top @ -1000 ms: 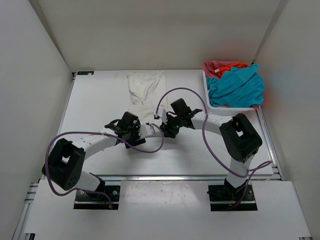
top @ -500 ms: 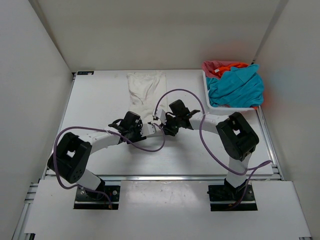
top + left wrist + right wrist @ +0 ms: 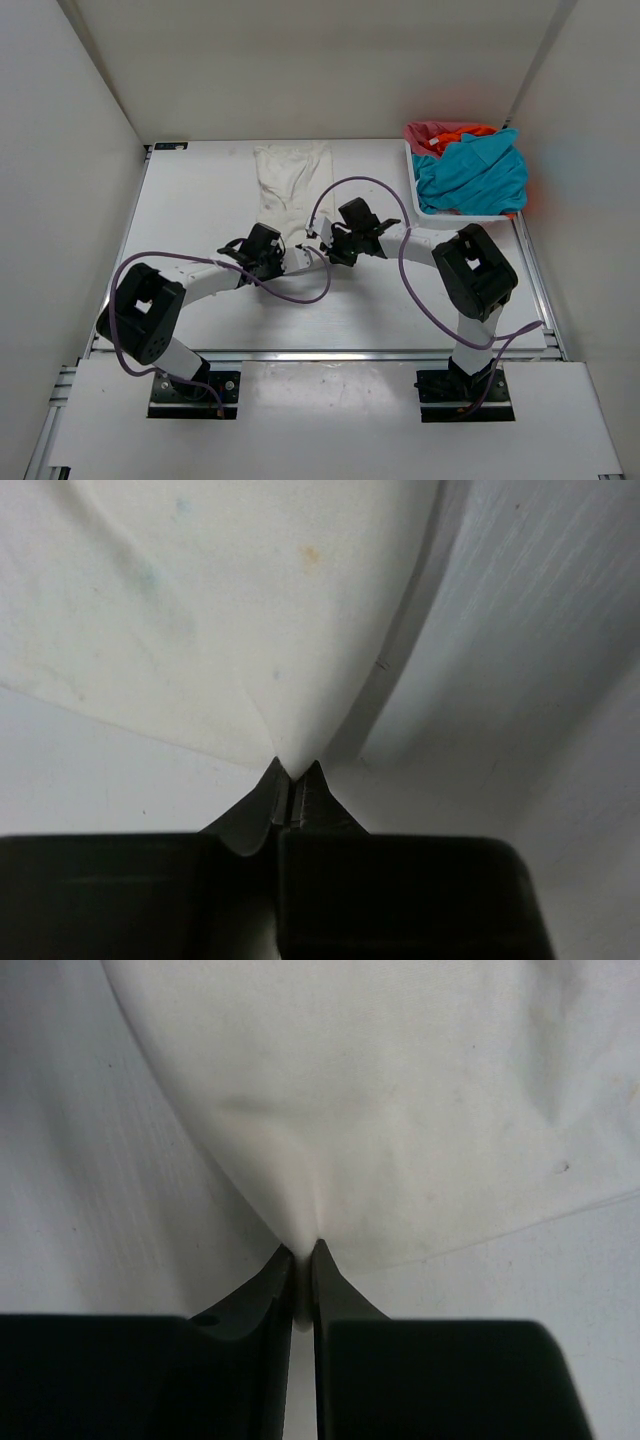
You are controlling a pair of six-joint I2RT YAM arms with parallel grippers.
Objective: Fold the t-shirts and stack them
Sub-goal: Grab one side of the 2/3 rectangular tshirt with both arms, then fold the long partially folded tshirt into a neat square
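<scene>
Cloth of the white t-shirt (image 3: pixel 290 180), which is being carried flat by the table (image 3: pixel 200 200) from its far edge toward the arms, is being gripped at the near hem by both claws. The left claw (image 3: pixel 293 772) is being shown clenched on a small peak of the white fabric, and the right claw (image 3: pixel 303 1250) clenched on a similar peak close beside it. The teal-blue t-shirt (image 3: pixel 470 175), the orange t-shirt (image 3: pixel 458 131) and the pinkish-red t-shirt (image 3: pixel 425 132) are being held piled in the white basket (image 3: pixel 455 215) at the far right.

White tubular arms (image 3: pixel 203 282), blocky black joints (image 3: pixel 480 270), looping purple cables (image 3: pixel 357 179), black wedge-tipped hands (image 3: pixel 291 772).
</scene>
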